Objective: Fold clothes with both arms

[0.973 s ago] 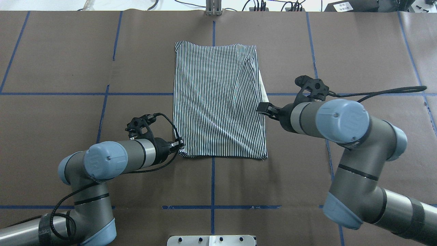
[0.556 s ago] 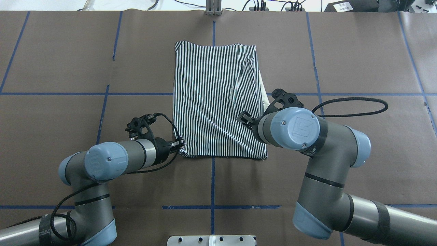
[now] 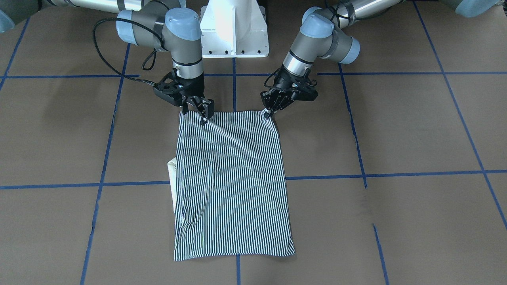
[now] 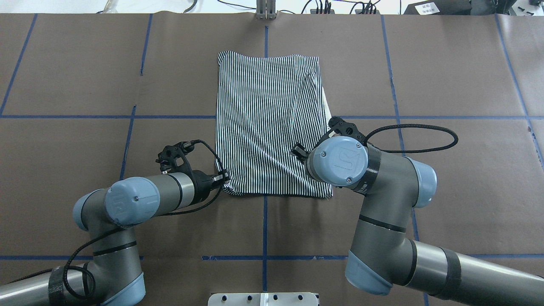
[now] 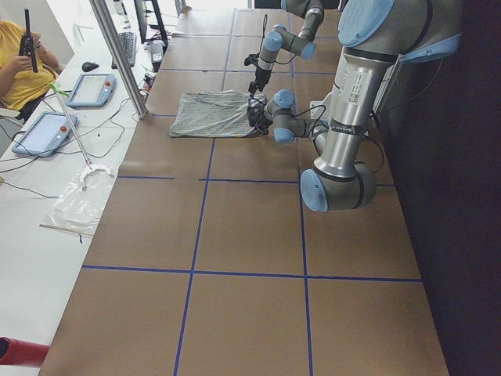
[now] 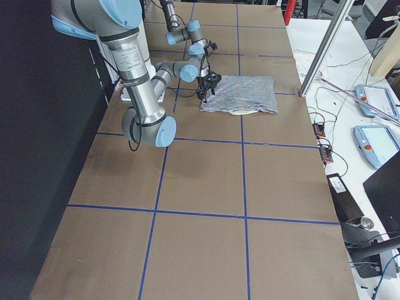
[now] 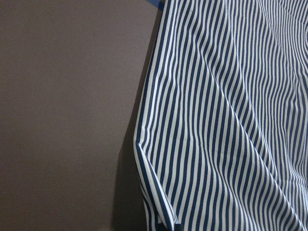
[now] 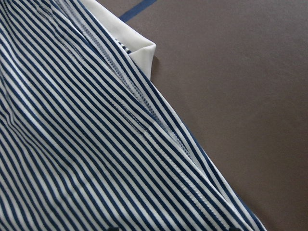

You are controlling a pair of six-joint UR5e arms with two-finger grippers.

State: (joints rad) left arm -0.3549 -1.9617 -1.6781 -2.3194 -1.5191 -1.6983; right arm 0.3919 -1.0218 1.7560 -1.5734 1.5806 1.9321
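The striped shirt (image 4: 267, 127) lies folded into a flat rectangle on the brown table; it also shows in the front view (image 3: 233, 186). Its cream collar (image 4: 327, 106) sticks out at the right edge and shows in the right wrist view (image 8: 134, 45). My left gripper (image 4: 224, 178) is shut on the shirt's near left corner, low on the table, as the front view (image 3: 268, 113) also shows. My right gripper (image 3: 204, 114) points down at the shirt's near right corner, fingers wide apart. In the overhead view (image 4: 297, 151) the wrist mostly hides it.
The white pedestal base (image 3: 233, 27) stands behind both grippers. Blue tape lines (image 4: 170, 117) cross the table. A metal post (image 4: 265, 10) stands at the far edge. An operator's desk with tablets (image 5: 90, 86) runs along the far side.
My right arm has swung left and toward the robot, from the shirt's right edge by the collar to over its near right corner. The left arm and the shirt have not moved.
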